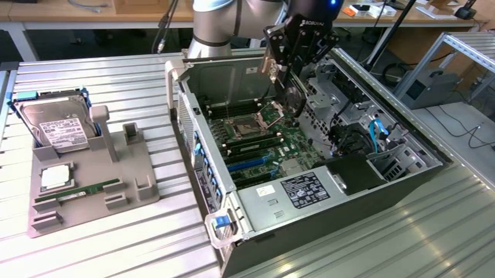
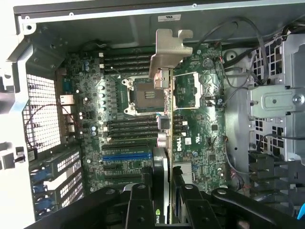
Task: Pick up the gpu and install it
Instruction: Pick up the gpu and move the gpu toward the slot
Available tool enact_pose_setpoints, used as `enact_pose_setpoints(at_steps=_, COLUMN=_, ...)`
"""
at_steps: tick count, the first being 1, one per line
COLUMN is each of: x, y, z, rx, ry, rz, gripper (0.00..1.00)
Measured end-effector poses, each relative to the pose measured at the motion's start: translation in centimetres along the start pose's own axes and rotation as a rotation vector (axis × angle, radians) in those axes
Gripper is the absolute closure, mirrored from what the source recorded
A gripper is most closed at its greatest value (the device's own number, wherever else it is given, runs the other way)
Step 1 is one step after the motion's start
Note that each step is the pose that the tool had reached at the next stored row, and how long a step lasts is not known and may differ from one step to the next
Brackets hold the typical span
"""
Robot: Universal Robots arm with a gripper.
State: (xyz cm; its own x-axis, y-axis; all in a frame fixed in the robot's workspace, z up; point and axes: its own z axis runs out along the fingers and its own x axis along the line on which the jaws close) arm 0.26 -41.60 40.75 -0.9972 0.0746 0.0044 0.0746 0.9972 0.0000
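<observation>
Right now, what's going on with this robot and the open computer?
The arm's gripper holds the gpu on edge between its fingers, over the open case. The card hangs above the motherboard, its metal bracket at the end away from the fingers, and it is not yet in a slot. At the exterior view's left, a hard drive and a memory stick sit on a gray tray.
</observation>
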Motion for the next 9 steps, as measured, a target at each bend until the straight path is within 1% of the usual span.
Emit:
enact_pose_setpoints(at_steps=6, x=-1.0, y=0.07, z=0.34, rx=0.0015, ry=-0.0002, rz=0.000, gripper=0.73)
enact_pose_setpoints(at_steps=9, x=-1.4, y=0.10, z=0.52, rx=0.0033, ry=-0.0003, rz=0.000, gripper=0.73)
